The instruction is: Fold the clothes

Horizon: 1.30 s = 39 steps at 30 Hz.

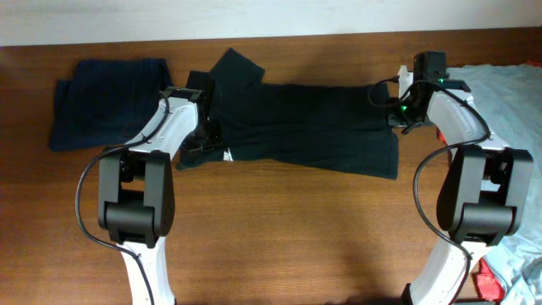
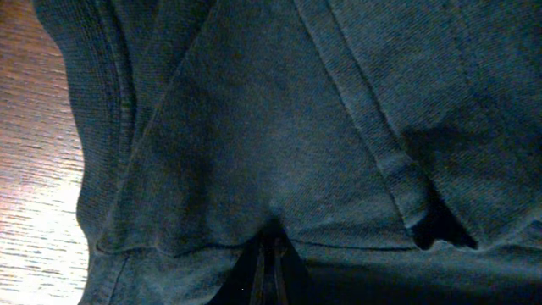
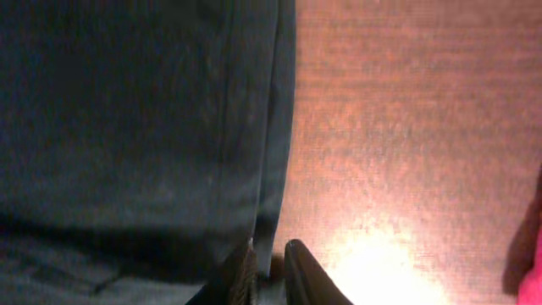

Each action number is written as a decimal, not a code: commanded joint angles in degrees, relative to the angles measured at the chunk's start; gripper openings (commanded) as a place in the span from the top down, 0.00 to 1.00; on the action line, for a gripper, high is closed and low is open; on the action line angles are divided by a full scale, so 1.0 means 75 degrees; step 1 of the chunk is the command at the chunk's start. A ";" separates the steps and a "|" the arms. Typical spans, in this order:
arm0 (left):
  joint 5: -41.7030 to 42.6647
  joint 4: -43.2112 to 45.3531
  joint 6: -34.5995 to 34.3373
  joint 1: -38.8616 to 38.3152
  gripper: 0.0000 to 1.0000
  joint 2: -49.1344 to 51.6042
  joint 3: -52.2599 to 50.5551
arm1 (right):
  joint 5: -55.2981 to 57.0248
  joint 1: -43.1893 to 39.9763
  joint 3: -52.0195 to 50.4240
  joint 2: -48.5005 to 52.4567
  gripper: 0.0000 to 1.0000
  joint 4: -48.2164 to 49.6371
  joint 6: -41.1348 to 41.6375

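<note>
The black T-shirt (image 1: pixel 305 119) lies stretched left to right across the middle of the table, with a small white mark (image 1: pixel 227 154) near its left front edge. My left gripper (image 1: pixel 203 129) is at the shirt's left end. In the left wrist view its fingers (image 2: pixel 273 273) are closed, with dark fabric (image 2: pixel 254 144) bunched over them. My right gripper (image 1: pixel 398 114) is at the shirt's right end. In the right wrist view its fingers (image 3: pixel 269 264) are part open above the edge of the shirt (image 3: pixel 135 119).
A folded navy garment (image 1: pixel 108 102) lies at the back left. A light grey-blue garment (image 1: pixel 508 97) covers the right side, with red fabric (image 1: pixel 486 276) at the front right corner and a red edge in the right wrist view (image 3: pixel 529 254). Bare wooden table (image 1: pixel 296 237) lies in front.
</note>
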 commanded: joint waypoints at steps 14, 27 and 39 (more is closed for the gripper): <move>-0.0268 0.0035 0.0006 0.0099 0.93 0.0061 -0.0195 | -0.0157 0.0020 0.0050 0.0775 0.72 0.0061 -0.0012; -0.0297 0.0038 0.0006 0.0099 0.92 0.0061 -0.0195 | 0.1714 0.0012 0.0050 0.0775 0.73 -0.0015 -0.0020; -0.0469 0.0035 0.0006 0.0119 0.92 0.0061 -0.0195 | 0.1999 0.0012 0.0052 0.0775 0.70 0.0615 -0.0128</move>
